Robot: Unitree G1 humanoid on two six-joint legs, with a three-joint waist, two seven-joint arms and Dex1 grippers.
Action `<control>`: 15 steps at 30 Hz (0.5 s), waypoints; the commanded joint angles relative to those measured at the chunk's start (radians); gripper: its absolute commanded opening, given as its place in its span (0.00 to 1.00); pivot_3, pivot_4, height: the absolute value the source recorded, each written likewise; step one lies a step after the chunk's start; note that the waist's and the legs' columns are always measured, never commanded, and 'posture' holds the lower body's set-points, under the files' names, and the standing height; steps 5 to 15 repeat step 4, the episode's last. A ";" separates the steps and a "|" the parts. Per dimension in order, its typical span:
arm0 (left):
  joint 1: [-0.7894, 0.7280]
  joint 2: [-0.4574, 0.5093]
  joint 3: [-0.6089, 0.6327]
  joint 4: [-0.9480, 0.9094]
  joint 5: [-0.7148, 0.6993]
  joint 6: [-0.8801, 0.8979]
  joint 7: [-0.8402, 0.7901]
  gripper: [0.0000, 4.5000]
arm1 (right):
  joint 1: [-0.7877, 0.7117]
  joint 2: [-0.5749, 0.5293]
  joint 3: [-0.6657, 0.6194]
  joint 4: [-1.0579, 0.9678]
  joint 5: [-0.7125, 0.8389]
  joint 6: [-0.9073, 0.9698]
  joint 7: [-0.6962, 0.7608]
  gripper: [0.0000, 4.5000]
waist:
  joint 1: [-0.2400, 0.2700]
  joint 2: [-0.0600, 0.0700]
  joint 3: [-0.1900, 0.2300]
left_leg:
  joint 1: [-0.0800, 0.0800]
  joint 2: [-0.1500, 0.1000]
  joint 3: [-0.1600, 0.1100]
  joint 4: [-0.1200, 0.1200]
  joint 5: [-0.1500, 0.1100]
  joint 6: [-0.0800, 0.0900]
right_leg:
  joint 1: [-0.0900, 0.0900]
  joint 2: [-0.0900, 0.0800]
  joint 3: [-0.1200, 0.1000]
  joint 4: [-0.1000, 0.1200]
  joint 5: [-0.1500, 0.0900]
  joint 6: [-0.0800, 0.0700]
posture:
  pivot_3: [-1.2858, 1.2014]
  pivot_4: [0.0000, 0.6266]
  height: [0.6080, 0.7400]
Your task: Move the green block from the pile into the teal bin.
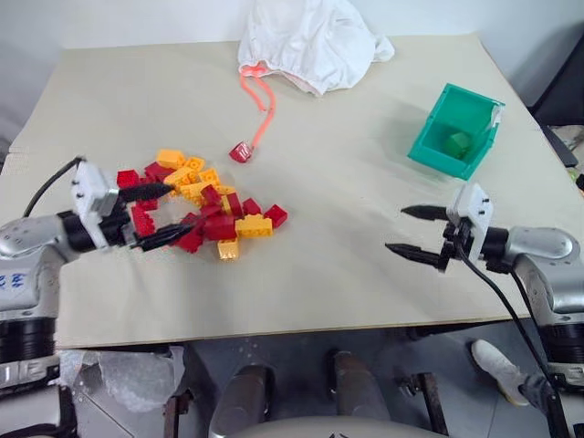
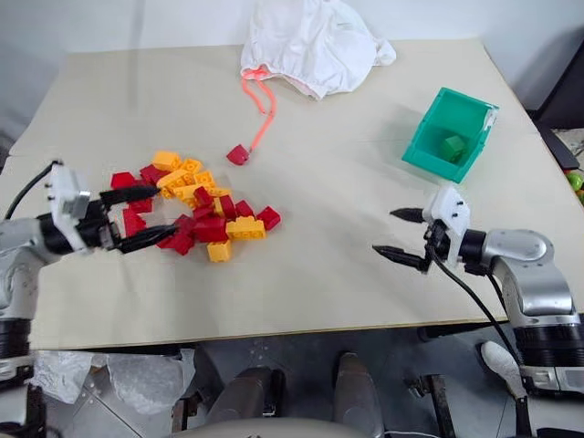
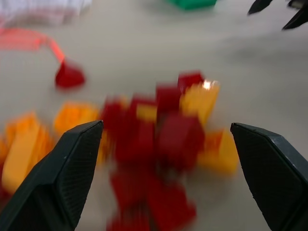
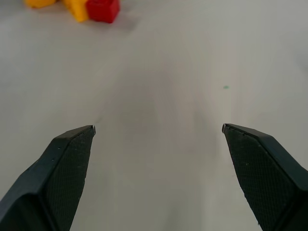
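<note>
In the bin [image 1: 422, 151]: green block [image 1: 457, 142] | pile [image 1: 196, 201] on worktop [image 1: 347, 237] | left gripper [image 1: 152, 215] jaws spread at pile | right gripper [image 1: 407, 232] jaws spread, empty

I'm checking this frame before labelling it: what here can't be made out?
- Pile: blurred in the left wrist view, studs unreadable.
- Teal bin: cut off by that view's edge.
- Green block: too small to show studs, head views.
- White tag: any print too small.

green block [image 1: 458, 142] lies inside teal bin [image 1: 436, 157]; pile [image 1: 203, 203] of red, yellow-orange bricks well apart
</note>
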 commanded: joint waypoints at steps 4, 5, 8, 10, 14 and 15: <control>0.016 0.023 0.072 0.009 -0.026 -0.022 -0.007 1.00 | -0.002 0.029 -0.061 0.004 0.021 -0.062 -0.016 0.99 | -0.001 0.000 0.000 | 0.000 0.000 -0.001 0.000 0.000 0.000 | 0.000 0.000 -0.001 0.000 0.000 0.000 | 0.52 0.24 1.00; 0.016 0.023 0.072 0.009 -0.026 -0.022 -0.007 1.00 | -0.002 0.029 -0.061 0.004 0.021 -0.062 -0.016 0.99 | -0.001 0.000 0.000 | 0.000 0.000 -0.001 0.000 0.000 0.000 | 0.000 0.000 -0.001 0.000 0.000 0.000 | 0.52 0.24 1.00; 0.016 0.023 0.072 0.009 -0.026 -0.022 -0.007 1.00 | -0.002 0.029 -0.061 0.004 0.021 -0.062 -0.016 0.99 | -0.001 0.000 0.000 | 0.000 0.000 -0.001 0.000 0.000 0.000 | 0.000 0.000 -0.001 0.000 0.000 0.000 | 0.52 0.24 1.00; 0.016 0.023 0.072 0.009 -0.026 -0.022 -0.007 1.00 | -0.002 0.029 -0.061 0.004 0.021 -0.062 -0.016 0.99 | -0.001 0.000 0.000 | 0.000 0.000 -0.001 0.000 0.000 0.000 | 0.000 0.000 -0.001 0.000 0.000 0.000 | 0.52 0.24 1.00; 0.016 0.023 0.072 0.009 -0.026 -0.022 -0.007 1.00 | -0.002 0.029 -0.061 0.004 0.021 -0.062 -0.016 0.99 | -0.001 0.000 0.000 | 0.000 0.000 -0.001 0.000 0.000 0.000 | 0.000 0.000 -0.001 0.000 0.000 0.000 | 0.52 0.24 1.00; 0.016 0.023 0.072 0.009 -0.026 -0.022 -0.007 1.00 | -0.002 0.029 -0.061 0.004 0.021 -0.062 -0.016 0.99 | -0.001 0.000 0.000 | 0.000 0.000 -0.001 0.000 0.000 0.000 | 0.000 0.000 -0.001 0.000 0.000 0.000 | 0.52 0.24 1.00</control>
